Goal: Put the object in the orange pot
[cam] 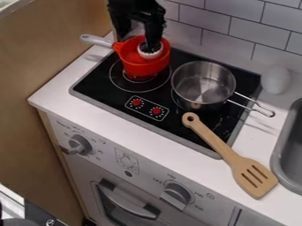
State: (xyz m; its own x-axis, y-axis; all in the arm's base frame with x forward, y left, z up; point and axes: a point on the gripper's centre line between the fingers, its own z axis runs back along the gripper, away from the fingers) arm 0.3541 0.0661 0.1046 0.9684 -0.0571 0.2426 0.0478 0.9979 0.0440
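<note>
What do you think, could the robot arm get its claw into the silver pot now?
Probably yes, if the claw lifts clear of the orange pot first. The silver pot stands close beside it, its top open, with nothing lying across it.

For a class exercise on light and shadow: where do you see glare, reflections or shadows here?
In the camera view, bright glints streak the inside of the steel pot; in the same camera view, its wire handles cast a faint shadow on the white counter, and the black gripper shows little detail.
</note>
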